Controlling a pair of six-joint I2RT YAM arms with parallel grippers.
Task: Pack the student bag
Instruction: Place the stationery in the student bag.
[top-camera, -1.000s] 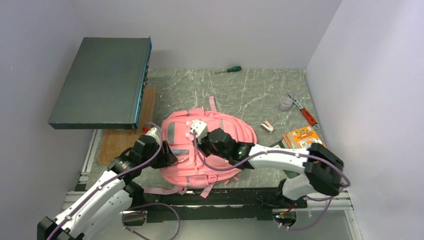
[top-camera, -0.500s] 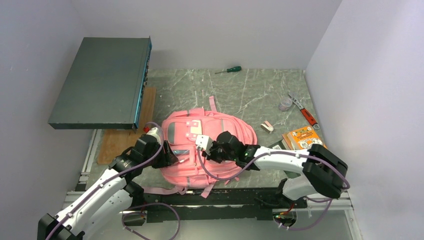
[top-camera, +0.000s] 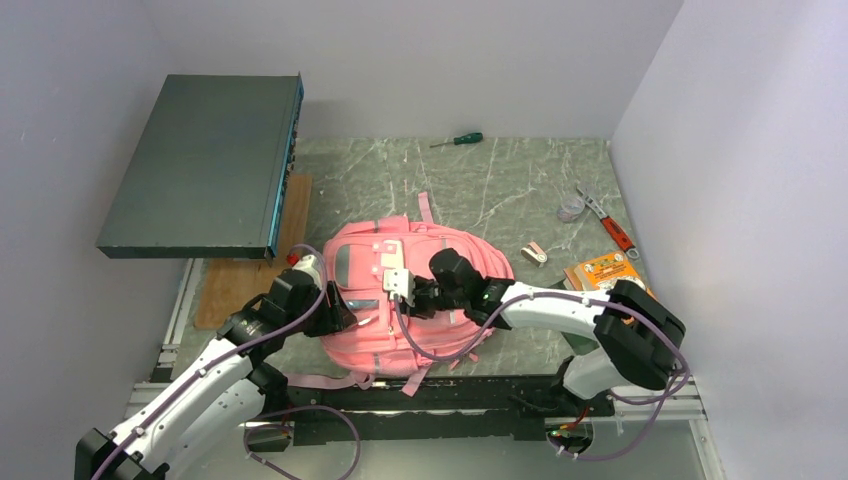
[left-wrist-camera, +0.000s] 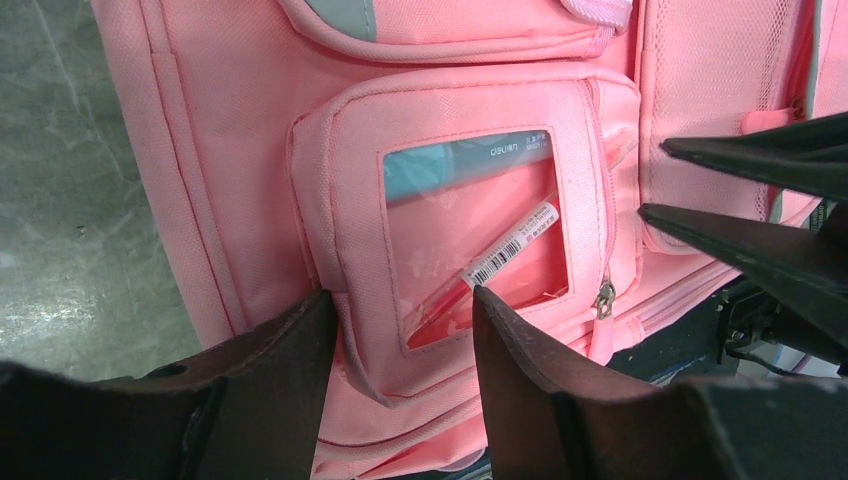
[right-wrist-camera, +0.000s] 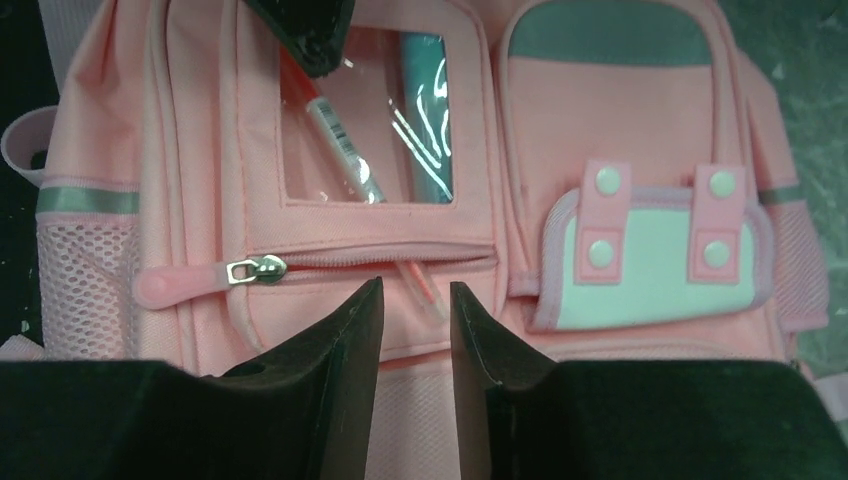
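Observation:
The pink student bag (top-camera: 385, 345) lies flat mid-table, front pockets up. Its windowed pocket (left-wrist-camera: 470, 230) holds a red pen (left-wrist-camera: 500, 262) and a teal pen (right-wrist-camera: 430, 110). My left gripper (top-camera: 345, 315) is open at the bag's left side, its jaws straddling the pocket's corner (left-wrist-camera: 400, 295). My right gripper (top-camera: 392, 295) hovers over the pocket's zip opening (right-wrist-camera: 415, 285), jaws a little apart and empty. A thin pink pen end (right-wrist-camera: 425, 292) sticks out of the opening between them. The zip pull (right-wrist-camera: 250, 270) lies to the left, and the white label patch (right-wrist-camera: 655, 265) to the right.
A dark flat case (top-camera: 205, 165) stands raised at the back left over a wooden board (top-camera: 250, 270). A green screwdriver (top-camera: 458, 140) lies at the back. A red-handled wrench (top-camera: 612, 225), a small clear roll (top-camera: 570, 208) and an orange book (top-camera: 605, 272) lie at the right.
My right gripper has moved from over the label patch toward the near side, to the windowed pocket's zip. The left arm and the bag have not moved.

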